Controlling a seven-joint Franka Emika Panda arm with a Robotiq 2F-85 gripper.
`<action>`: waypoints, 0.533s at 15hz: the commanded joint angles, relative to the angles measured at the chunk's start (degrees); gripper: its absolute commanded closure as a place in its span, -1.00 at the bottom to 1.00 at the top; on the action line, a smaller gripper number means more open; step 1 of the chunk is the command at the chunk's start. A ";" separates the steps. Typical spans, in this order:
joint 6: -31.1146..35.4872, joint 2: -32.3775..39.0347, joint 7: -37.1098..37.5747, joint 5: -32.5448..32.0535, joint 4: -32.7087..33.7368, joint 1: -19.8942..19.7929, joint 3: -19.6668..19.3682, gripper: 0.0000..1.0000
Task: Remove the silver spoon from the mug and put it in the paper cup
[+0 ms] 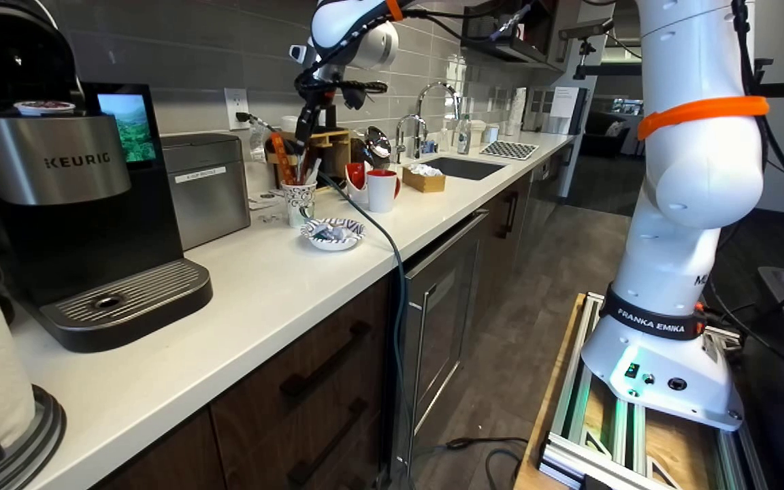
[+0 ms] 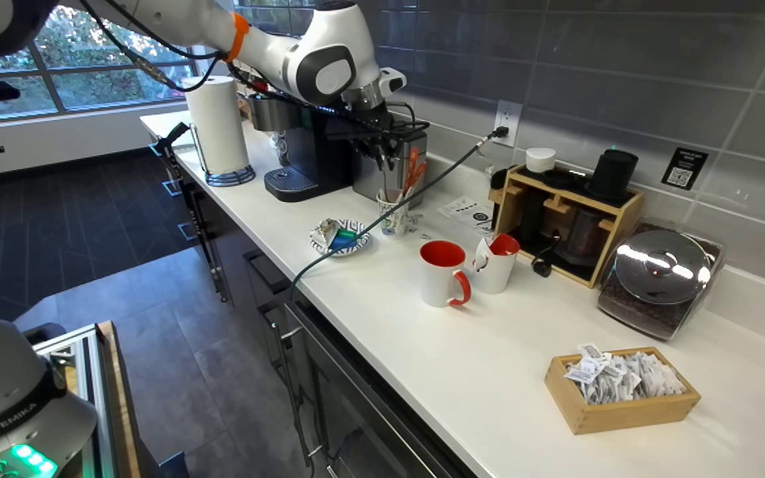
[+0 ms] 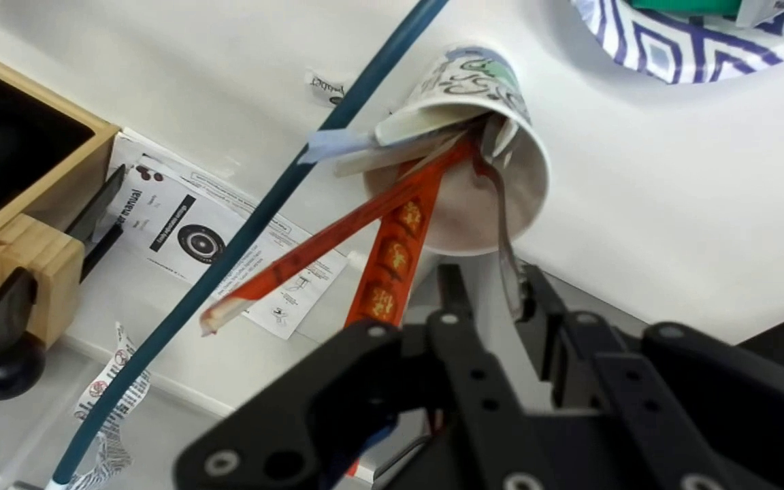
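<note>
Silver spoon (image 3: 503,224) is in the patterned paper cup (image 2: 394,226) on the counter (image 2: 489,372), lower end hard to make out, sharing the mouth w/ some red sticks (image 3: 394,262); its handle sticks up out of the rim twd the hand (image 3: 494,280). Hand is above the cup, at the handle's free end: fingers parted by a modest gap, handle end btwn them, nearer the finger at R of wrist view, gap showing on its other side, so no grip AFAICT; whether it touches the near finger, can't tell. Long axis runs approx. same way as the fingers, bit of tilt, & the next move turns on that: prob. spoon's where the task wants it, so hand shd just back off along the handle. Sideways drift cd catch the handle & tip the cup. Mug (image 2: 437,282) stands apart, no spoon showing in it.
</note>
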 commanded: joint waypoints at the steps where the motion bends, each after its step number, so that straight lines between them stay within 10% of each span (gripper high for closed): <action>1: -1.93 0.28 2.21 -1.98 1.06 -0.32 0.72 -0.17; 8: -2.47 -5.21 4.57 -1.40 -0.35 -0.39 0.82 -1.00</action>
